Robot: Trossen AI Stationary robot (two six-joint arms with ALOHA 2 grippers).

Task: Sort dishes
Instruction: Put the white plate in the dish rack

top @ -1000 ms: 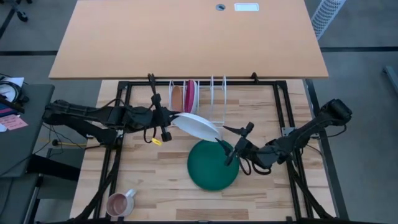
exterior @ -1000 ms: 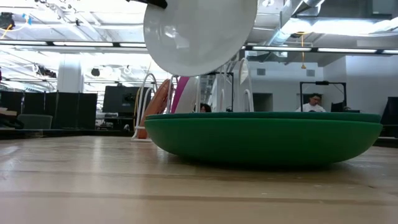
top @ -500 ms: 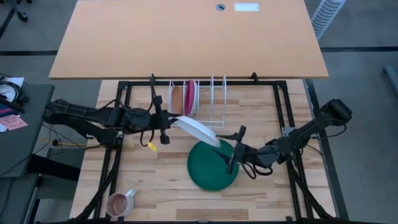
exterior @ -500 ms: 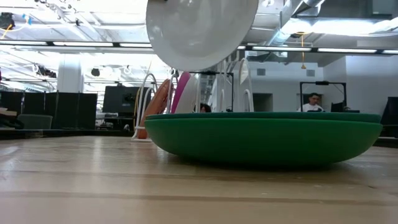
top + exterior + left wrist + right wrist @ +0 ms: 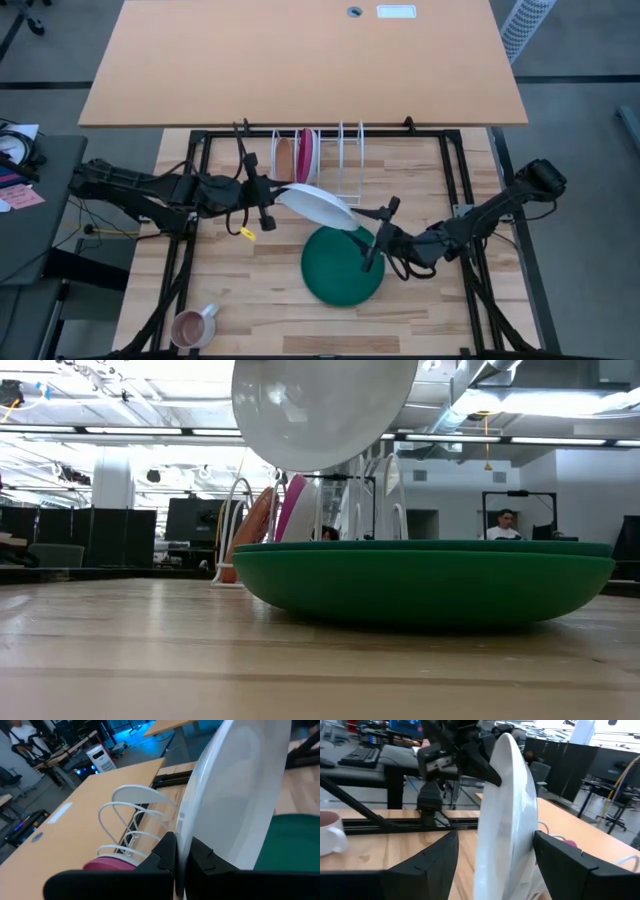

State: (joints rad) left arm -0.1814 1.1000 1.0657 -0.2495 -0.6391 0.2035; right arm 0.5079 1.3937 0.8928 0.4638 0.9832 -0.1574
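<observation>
My left gripper (image 5: 265, 205) is shut on a white plate (image 5: 320, 205) and holds it in the air above a dark green plate (image 5: 343, 265), which lies flat on the table. My right gripper (image 5: 380, 235) is open. Its fingers stand on either side of the white plate's opposite rim (image 5: 507, 810) without touching it. An orange-brown plate (image 5: 286, 157) and a magenta pink plate (image 5: 307, 155) stand on edge in the white wire rack (image 5: 345, 160). In the low view the white plate (image 5: 325, 410) hangs over the green plate (image 5: 425, 575). My left gripper pinches the white plate's rim (image 5: 181, 832) between its two fingers, on the side toward the table's left. The fingers come about level from the left. The plate is lifted clear and tilted, its free side reaching over the green plate.
A small pink mug (image 5: 192, 327) stands near the front left corner. The rack has free slots (image 5: 135, 815) to the right of the pink plate. A dark frame (image 5: 455, 170) borders the work area. People show in the room behind.
The white plate, still in my left gripper, has risen a little above the green plate and tipped slightly. My right gripper has shifted a little toward the plate's rim and stayed open.
</observation>
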